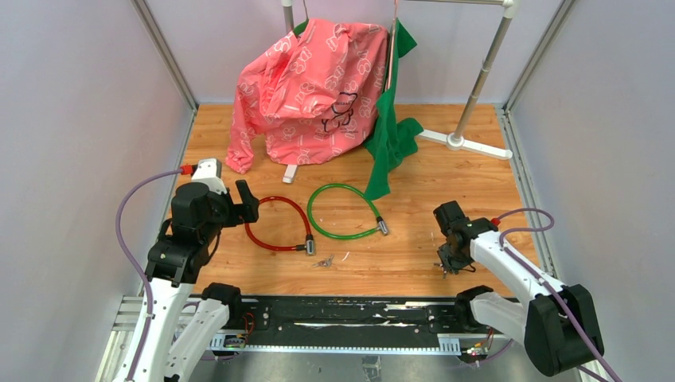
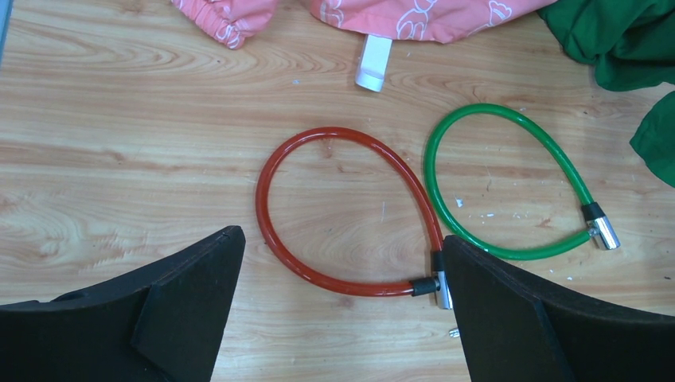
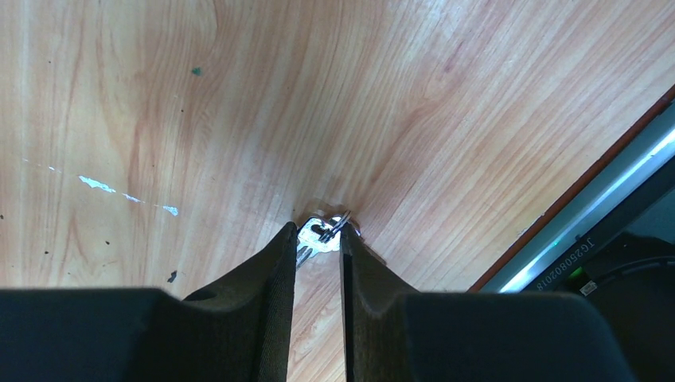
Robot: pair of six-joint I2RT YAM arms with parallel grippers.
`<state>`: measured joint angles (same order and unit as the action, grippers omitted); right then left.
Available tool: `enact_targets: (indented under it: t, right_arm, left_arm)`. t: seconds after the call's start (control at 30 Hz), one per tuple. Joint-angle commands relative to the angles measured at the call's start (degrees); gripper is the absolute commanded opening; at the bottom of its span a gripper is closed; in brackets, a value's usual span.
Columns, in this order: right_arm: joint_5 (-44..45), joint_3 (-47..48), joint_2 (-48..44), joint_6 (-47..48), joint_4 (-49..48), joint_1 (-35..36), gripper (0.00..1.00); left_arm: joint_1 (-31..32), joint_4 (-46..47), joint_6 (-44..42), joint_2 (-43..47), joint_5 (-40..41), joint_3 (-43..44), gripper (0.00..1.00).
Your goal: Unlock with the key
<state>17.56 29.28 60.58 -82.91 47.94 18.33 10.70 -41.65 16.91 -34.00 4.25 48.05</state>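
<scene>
— Where do the keys (image 3: 325, 231) lie from the right arm (image 1: 509, 267)?
— Straight between its jaws, flat on the bench (image 1: 414, 199), near and to the right. The jaws are drawn narrow about the bunch; whether they pinch it cannot be told.
— And the lock?
— The red cable lock (image 2: 318, 135) lies well to the left, under the left arm (image 1: 195, 211), whose jaws gape wide and hold nothing. The green lock (image 2: 509, 115) sits just right of it.
</scene>
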Motion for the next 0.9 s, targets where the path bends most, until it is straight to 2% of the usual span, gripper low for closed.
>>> enact_targets:
  t: [0.0,0.27,0.57,0.8,0.83,0.87]
  right_arm:
    - [-0.51,-4.44,1.51,-0.36,-2.45,-0.84,0.15]
    - [-3.52,-3.1,-2.22,8.03,-5.6,-0.84,0.05]
    - [-8.93,-2.92,-6.03,11.32,-6.16,-0.84,0.0]
    - [-10.77,-3.27,-6.78,11.47,-6.65,-0.84,0.01]
    - [-10.74,-3.08,-6.79,11.83,-6.57,-0.84,0.03]
    - [-10.63,-2.74,-6.74,12.64,-6.59,-0.84,0.09]
  left_arm:
    - [0.46,1.09,-0.65,0.41,0.27,-0.56,0.99]
    - [0.46,1.41,-1.08,0.26,-1.35,-0.5,1.0]
    - [0.46,1.75,-1.51,-4.29,-11.01,0.93,0.99]
    - [0.91,3.39,1.45,-9.97,-21.01,0.32,0.95]
    - [1.06,3.61,1.56,-10.06,-21.23,0.23,0.95]
    - [1.42,3.78,1.63,-9.97,-21.28,0.12,0.95]
